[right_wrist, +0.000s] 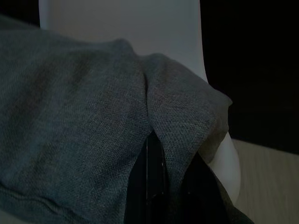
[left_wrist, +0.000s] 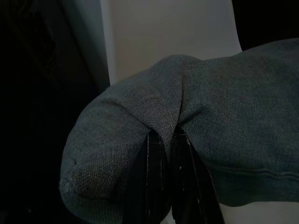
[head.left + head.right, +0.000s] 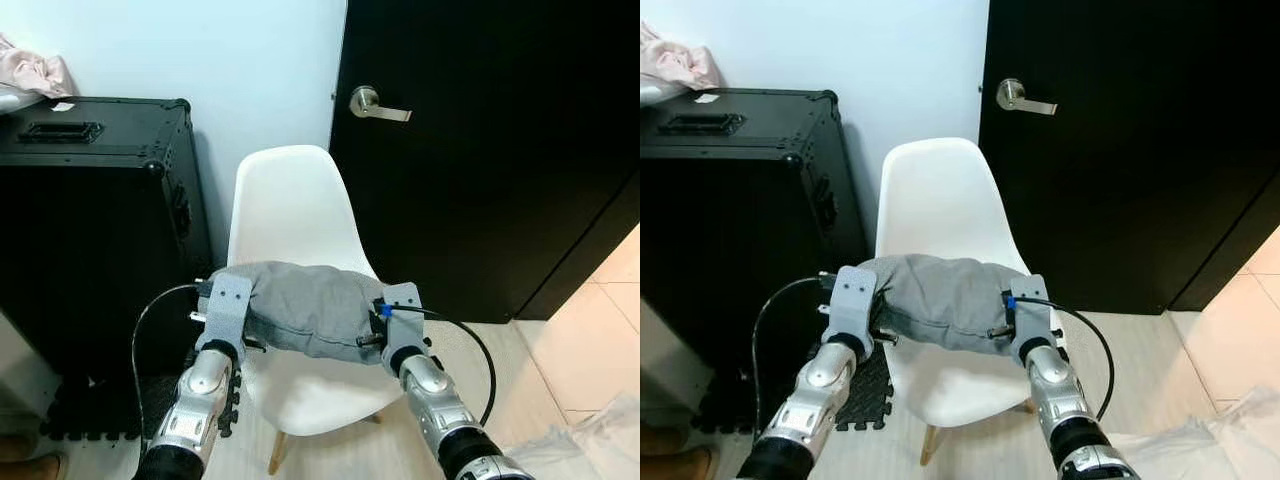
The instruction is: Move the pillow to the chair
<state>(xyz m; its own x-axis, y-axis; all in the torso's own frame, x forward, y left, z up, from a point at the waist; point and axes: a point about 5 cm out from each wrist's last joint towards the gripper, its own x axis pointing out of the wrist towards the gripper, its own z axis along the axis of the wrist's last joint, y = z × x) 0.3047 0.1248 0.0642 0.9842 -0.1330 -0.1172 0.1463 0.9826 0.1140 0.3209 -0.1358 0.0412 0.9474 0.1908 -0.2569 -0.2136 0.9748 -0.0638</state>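
A black door (image 3: 480, 160) with a silver lever handle (image 3: 375, 104) closes the right of the scene; a black hard case (image 3: 95, 220) stands at the left against a pale wall. Between them, a white moulded chair (image 3: 290, 200) on wooden legs faces the robot. A grey pillow (image 3: 310, 305) is held level above the chair seat, clear of it, spanning both arms. The left gripper (image 2: 166, 154) pinches a fold of fabric at one end, fingers closed on it; the right gripper (image 1: 156, 158) is clamped likewise on the opposite end.
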